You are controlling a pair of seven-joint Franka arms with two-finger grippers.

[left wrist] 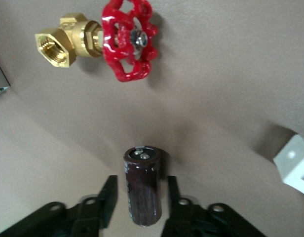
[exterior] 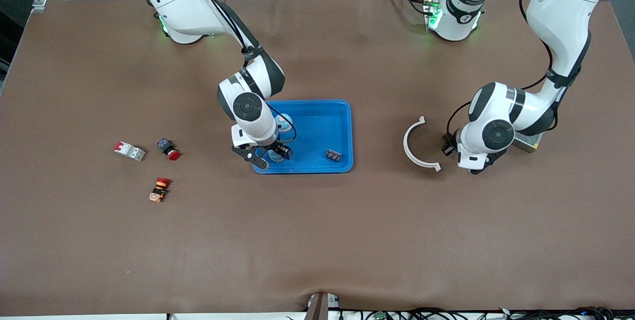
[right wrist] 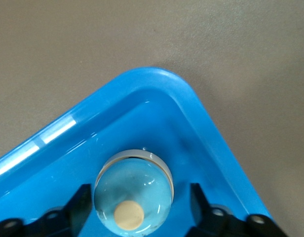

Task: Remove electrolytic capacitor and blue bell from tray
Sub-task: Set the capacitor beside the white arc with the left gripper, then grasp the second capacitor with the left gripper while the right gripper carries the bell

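The capacitor [left wrist: 143, 186], a dark brown cylinder with metal terminals on one end, sits on the brown table between the open fingers [left wrist: 107, 197] of my left gripper [left wrist: 140, 202], with a gap on each side. In the front view the left gripper [exterior: 471, 163] hides it. The bell [right wrist: 133, 196], a light-blue dome with a beige button, rests in a corner of the blue tray [right wrist: 157, 79]. My right gripper [right wrist: 139, 205] is open around it without touching, low over the tray [exterior: 342, 111] corner nearest the right arm [exterior: 270, 155].
A brass valve with a red handwheel [left wrist: 127, 39] lies close to the capacitor. A white curved piece [exterior: 436, 165] and a grey box [exterior: 527, 141] flank the left gripper. A small dark part [exterior: 333, 155] lies in the tray. A breaker [exterior: 130, 151] and two push buttons [exterior: 168, 149] [exterior: 159, 189] lie toward the right arm's end.
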